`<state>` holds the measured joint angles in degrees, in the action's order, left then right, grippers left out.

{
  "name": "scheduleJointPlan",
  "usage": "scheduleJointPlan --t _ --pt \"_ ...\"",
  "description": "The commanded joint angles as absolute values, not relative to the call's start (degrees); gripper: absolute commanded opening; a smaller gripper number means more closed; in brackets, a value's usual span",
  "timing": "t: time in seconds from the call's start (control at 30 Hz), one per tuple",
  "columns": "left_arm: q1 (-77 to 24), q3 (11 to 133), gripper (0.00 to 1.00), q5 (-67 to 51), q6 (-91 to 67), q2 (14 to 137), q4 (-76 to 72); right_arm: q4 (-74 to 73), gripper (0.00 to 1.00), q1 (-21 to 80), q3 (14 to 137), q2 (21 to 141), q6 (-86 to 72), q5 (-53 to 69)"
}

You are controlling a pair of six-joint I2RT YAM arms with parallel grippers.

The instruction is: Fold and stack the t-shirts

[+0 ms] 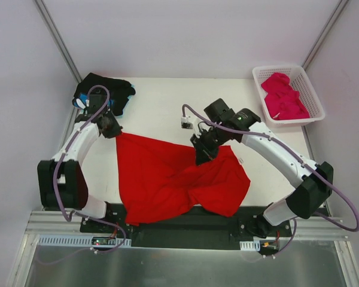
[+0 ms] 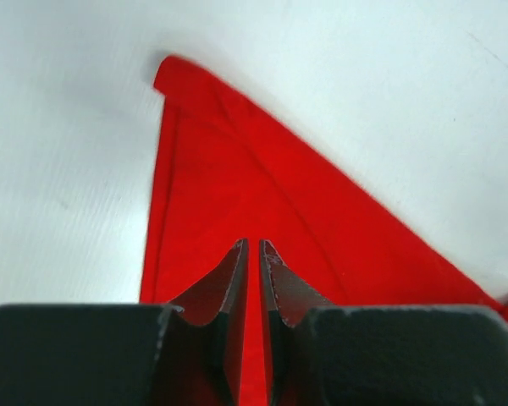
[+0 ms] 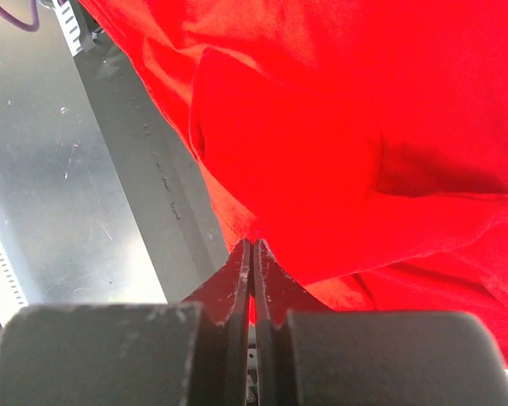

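Cloth of the red t-shirt (image 1: 167, 176) spreads rumpled across the near half of the tabletop (image 1: 161, 104). The left jaws stand nearly together, empty above its far-left edge, with the corner tip lying just beyond them on the white surface. The right jaws are pressed together on a fold near the shirt's far-right edge. The black t-shirt (image 1: 105, 89) sits at the far-left corner. The pink t-shirt (image 1: 284, 98) lies in the basket (image 1: 314, 98).

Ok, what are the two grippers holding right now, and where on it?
Only the right gripper pinches the red t-shirt, on its far edge; the left gripper is empty above its far left corner.
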<state>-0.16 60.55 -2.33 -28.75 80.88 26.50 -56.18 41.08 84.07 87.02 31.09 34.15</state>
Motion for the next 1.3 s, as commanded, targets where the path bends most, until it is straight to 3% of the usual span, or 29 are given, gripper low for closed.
scheduleJointPlan --t 0.0,0.37,0.57,0.63,0.97,1.27 --pt "1.4 69.23 0.09 -7.47 -28.74 89.28 22.76 -57.83 0.01 41.4 82.36 84.64 29.53 32.96" --pt "4.56 83.31 0.16 -10.28 -29.01 106.08 24.35 -58.45 0.01 41.75 80.95 82.53 30.06 34.19" --pt "8.96 81.39 0.29 -14.76 -30.14 107.66 24.52 -58.27 0.01 41.66 80.07 82.26 30.5 34.1" --pt "9.75 80.77 0.38 -16.0 -30.5 107.67 24.52 -57.92 0.01 41.66 79.98 82.44 30.41 34.63" --pt "9.84 73.48 0.4 -14.15 -34.19 105.11 25.22 -57.66 0.01 41.66 79.8 82.35 30.32 34.81" --pt "9.84 75.23 0.4 -12.84 -33.58 107.4 26.19 -57.48 0.01 41.66 78.75 81.47 30.41 34.63"
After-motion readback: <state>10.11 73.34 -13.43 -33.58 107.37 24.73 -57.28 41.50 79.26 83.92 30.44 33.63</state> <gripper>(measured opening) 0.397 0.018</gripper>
